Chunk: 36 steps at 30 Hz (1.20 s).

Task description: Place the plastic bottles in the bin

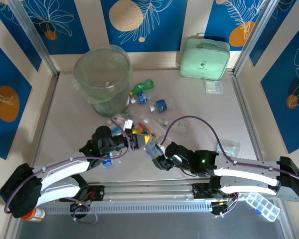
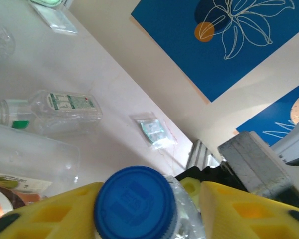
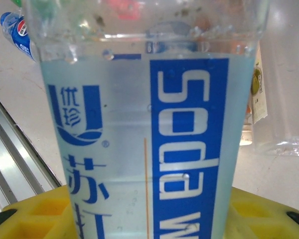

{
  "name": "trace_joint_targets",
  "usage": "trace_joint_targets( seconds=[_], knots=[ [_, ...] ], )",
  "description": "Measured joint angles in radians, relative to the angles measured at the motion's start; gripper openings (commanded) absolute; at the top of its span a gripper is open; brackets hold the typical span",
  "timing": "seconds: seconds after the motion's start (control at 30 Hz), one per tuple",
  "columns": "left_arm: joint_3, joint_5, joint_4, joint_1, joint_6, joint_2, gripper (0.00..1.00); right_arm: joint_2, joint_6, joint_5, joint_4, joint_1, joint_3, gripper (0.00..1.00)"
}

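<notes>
Blue-labelled and clear, the soda bottle (image 3: 139, 139) sits clamped in the right hand (image 3: 149, 216) at the near middle of the bench (image 1: 199, 114), well apart from the bin (image 1: 102, 79), while the left hand (image 2: 149, 211) has its yellow fingers (image 2: 55, 211) either side of a blue cap (image 2: 134, 204), though whether they grip it cannot be told.

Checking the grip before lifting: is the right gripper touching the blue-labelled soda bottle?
Touching. Right wrist view: the soda bottle sits wedged between the right gripper's yellow fingers, no gap either side.
</notes>
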Motion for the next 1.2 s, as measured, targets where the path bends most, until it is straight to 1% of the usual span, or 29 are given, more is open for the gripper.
trace_joint_targets(
  seconds=[0.03,0.1,0.3,0.5,0.63,0.73,0.8,0.93,1.07,1.2],
  knots=[
    [0.0,0.0,-0.001,0.002,0.005,0.0,0.45,0.004,-0.002,0.0,0.006,0.0,0.001,0.35],
    [0.0,-0.002,-0.001,0.003,0.009,0.0,0.42,0.016,-0.007,0.0,0.014,0.0,0.006,0.35],
    [0.0,-0.01,-0.01,0.008,0.011,-0.007,0.19,0.047,-0.019,0.0,0.027,-0.001,0.016,0.35],
    [-0.001,-0.015,-0.015,0.008,0.018,-0.029,0.1,0.053,-0.045,0.0,0.034,-0.007,0.024,0.38],
    [-0.011,-0.035,-0.026,0.01,0.023,-0.072,0.07,0.066,-0.064,0.0,0.039,-0.011,0.043,0.52],
    [-0.014,-0.05,-0.046,0.01,0.038,-0.106,0.04,0.076,-0.08,-0.005,0.048,-0.016,0.053,0.67],
    [-0.017,-0.055,-0.059,0.01,0.05,-0.135,0.01,0.09,-0.085,-0.008,0.058,-0.021,0.061,0.78],
    [-0.025,-0.097,-0.088,0.008,0.075,-0.217,0.0,0.114,-0.093,0.003,0.077,-0.025,0.077,0.94],
    [-0.036,-0.164,-0.137,0.008,0.102,-0.316,0.0,0.138,-0.102,0.033,0.102,-0.026,0.092,0.95],
    [-0.043,-0.257,-0.206,0.008,0.132,-0.409,0.0,0.18,-0.107,0.089,0.143,-0.026,0.123,0.96]
  ],
)
